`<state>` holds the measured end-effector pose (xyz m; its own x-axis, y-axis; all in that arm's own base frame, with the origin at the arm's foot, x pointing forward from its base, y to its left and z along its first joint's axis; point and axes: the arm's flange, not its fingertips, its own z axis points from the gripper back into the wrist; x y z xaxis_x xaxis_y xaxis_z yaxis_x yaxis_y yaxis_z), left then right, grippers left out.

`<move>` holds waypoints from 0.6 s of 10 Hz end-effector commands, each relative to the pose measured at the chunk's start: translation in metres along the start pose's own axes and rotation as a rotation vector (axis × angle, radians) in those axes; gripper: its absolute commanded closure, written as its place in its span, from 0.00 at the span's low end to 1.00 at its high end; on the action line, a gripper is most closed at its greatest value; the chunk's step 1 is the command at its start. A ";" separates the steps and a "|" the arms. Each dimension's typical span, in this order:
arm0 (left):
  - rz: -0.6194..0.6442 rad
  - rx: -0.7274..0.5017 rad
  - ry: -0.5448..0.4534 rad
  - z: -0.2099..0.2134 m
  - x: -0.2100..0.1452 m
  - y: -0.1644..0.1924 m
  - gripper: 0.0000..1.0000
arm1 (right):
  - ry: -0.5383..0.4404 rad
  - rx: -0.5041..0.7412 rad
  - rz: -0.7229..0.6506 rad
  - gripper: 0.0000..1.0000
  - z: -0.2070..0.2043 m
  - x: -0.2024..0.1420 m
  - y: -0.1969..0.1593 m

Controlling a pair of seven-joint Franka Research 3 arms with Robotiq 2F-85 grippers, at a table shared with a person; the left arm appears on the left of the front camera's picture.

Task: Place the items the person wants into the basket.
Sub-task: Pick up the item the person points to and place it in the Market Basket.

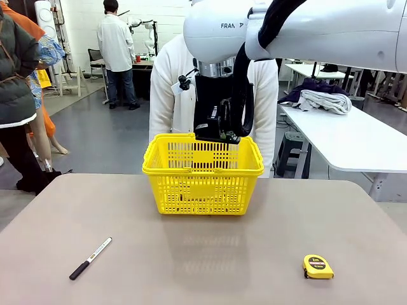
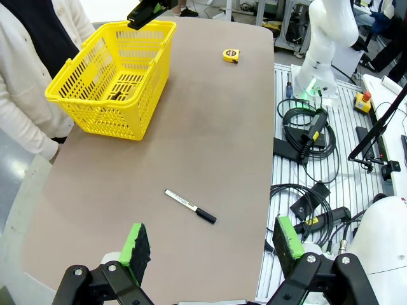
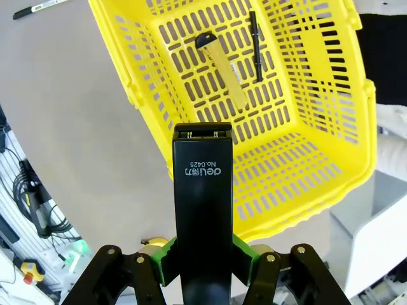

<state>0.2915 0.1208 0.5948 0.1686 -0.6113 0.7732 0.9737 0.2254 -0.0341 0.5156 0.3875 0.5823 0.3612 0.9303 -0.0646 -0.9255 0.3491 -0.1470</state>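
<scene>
Bright, even indoor light fills all three views, and nothing looks dim. In the front view the matte table [image 1: 191, 254] shows no hard glare; a soft, pale reflection of the yellow basket [image 1: 202, 170] lies on the tabletop just in front of it, toward the near edge. The marker [image 1: 90, 258] near the left edge and the tape measure [image 1: 318, 266] near the right edge cast only thin, faint shadows. The white arm casing at the top is close to the camera and slightly soft.

Both wrist views bend straight lines toward their borders, so the table edges curve. The stapler [image 3: 203, 210] close to the lens stays sharp enough to read its print.
</scene>
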 end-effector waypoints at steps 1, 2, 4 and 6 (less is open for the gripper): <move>-0.017 -0.002 -0.024 0.002 0.000 0.001 0.00 | -0.038 0.000 0.059 0.82 -0.008 -0.005 -0.016; -0.017 -0.002 -0.024 0.002 0.000 0.001 0.00 | -0.078 0.034 0.097 0.82 -0.021 -0.002 -0.034; -0.017 -0.002 -0.024 0.002 0.000 0.001 0.00 | -0.105 0.065 0.177 0.82 -0.055 0.013 -0.058; -0.017 -0.002 -0.024 0.002 0.000 0.001 0.00 | -0.095 0.073 0.198 0.82 -0.087 0.029 -0.076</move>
<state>0.2916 0.1210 0.5947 0.1690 -0.6111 0.7733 0.9736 0.2257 -0.0344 0.5933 0.3683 0.4984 0.1867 0.9824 -0.0008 -0.9788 0.1859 -0.0860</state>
